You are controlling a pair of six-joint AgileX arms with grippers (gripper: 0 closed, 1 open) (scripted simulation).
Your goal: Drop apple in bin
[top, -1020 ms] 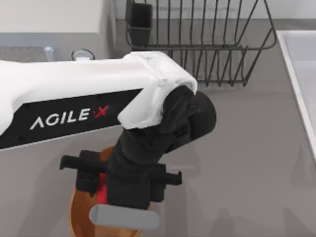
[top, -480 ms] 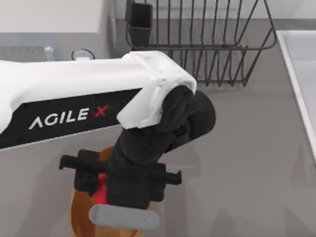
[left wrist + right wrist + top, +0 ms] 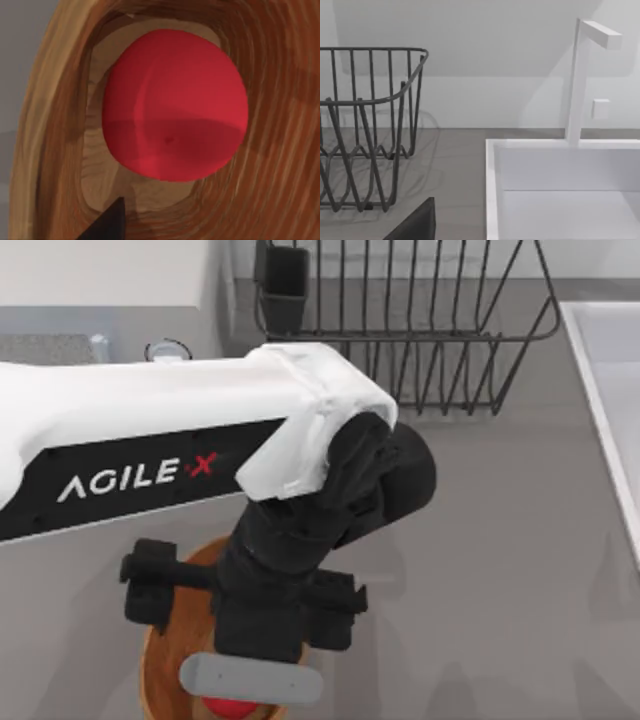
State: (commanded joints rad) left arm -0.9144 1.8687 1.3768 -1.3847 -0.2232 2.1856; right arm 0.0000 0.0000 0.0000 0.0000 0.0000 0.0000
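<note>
From my station the light reads soft and even, bright enough everywhere. The black wire dish rack (image 3: 365, 130) throws a faint, doubled shadow onto the grey matte countertop (image 3: 500, 540) and the pale wall behind it. Under the white AgileX left arm (image 3: 150, 440) the counter darkens only slightly. In the left wrist view a darker band crosses the lower half of the small round red apple (image 3: 175, 105), with no glare

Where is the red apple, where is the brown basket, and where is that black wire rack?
apple (image 3: 175, 105): left wrist view, middle of its red skin.
basket (image 3: 280, 165): left wrist view, ribbed inner wall.
wire rack (image 3: 430, 320): top view, its upright bars.
</note>
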